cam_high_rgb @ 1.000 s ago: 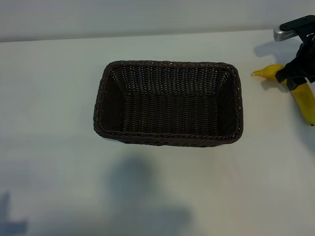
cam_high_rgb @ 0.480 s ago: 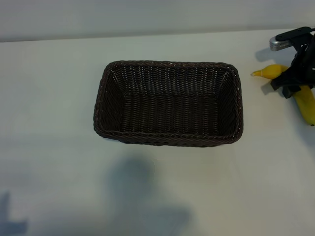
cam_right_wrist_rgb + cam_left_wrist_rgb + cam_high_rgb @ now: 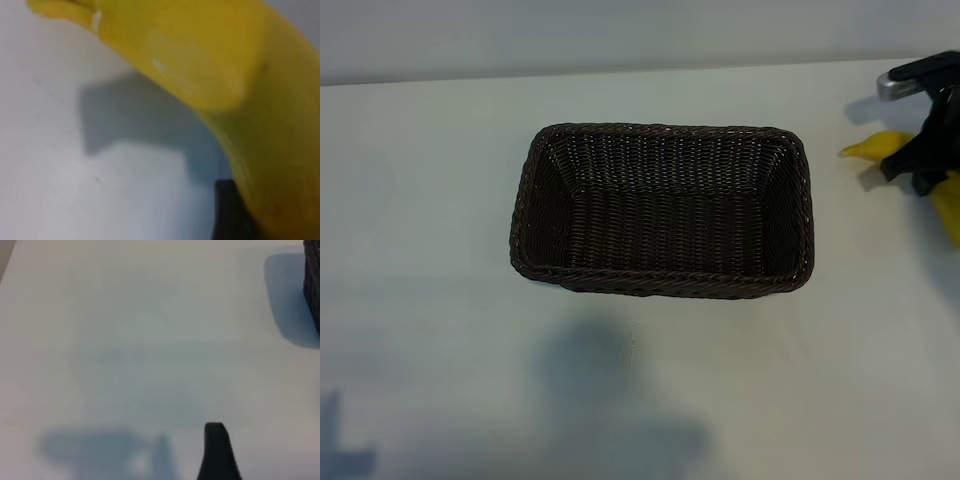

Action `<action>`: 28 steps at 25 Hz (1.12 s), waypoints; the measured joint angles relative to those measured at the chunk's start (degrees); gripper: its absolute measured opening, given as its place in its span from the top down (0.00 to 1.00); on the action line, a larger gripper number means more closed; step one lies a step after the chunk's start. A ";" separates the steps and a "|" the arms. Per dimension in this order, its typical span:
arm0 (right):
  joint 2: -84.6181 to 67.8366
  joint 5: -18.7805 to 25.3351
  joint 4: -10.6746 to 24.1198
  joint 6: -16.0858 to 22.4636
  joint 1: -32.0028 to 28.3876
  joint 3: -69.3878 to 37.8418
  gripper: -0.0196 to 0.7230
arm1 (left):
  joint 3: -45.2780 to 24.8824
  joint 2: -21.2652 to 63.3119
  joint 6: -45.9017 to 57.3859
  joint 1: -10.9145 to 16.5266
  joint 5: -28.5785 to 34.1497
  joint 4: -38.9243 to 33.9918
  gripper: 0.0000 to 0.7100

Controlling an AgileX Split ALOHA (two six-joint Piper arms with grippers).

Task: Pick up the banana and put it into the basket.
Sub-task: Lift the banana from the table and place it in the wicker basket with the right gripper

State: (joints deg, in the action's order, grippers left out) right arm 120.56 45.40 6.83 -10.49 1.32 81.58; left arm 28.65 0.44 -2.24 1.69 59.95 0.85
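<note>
From outside, my right tool (image 3: pixel 926 160) sits over the banana (image 3: pixel 876 146) at the bench's (image 3: pixel 420 200) far right, well apart from the basket (image 3: pixel 662 210); whether it grips, I cannot tell. My right wrist view is mostly banana (image 3: pixel 210 65). My left tool's fingertip (image 3: pixel 216 452) hovers over bare bench, open.

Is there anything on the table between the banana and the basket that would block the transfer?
Nothing visible. The banana, at the right gripper, lies to the right of the basket with only bare table between them.
</note>
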 joint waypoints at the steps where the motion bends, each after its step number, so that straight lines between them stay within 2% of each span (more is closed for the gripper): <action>1: -1.05 0.77 0.54 0.18 0.00 0.05 0.41 | 0.00 0.00 0.00 0.00 0.00 0.00 0.28; 7: -6.20 7.05 0.56 0.26 0.00 3.76 0.41 | 0.00 0.00 0.00 0.00 0.00 0.00 0.28; 11: -8.68 12.18 -4.10 -0.81 0.31 7.41 0.41 | 0.00 0.00 0.00 0.00 0.00 0.00 0.28; 15: -9.95 16.65 -8.41 -2.80 3.89 11.33 0.41 | 0.00 0.00 0.00 0.00 0.00 0.00 0.28; 20: -10.09 17.42 -10.21 -4.54 12.91 12.60 0.41 | 0.00 0.00 0.00 0.00 0.00 0.00 0.28; 25: -10.09 17.27 -9.75 -5.86 20.15 12.91 0.41 | 0.00 0.00 0.00 0.00 0.00 0.00 0.28; 28: -10.09 15.46 -9.33 -7.11 23.69 13.08 0.41 | 0.00 0.00 0.00 0.00 0.00 0.00 0.28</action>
State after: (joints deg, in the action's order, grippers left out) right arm 110.47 60.85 -2.50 -17.60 25.00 94.66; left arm 28.65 0.44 -2.24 1.69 59.95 0.85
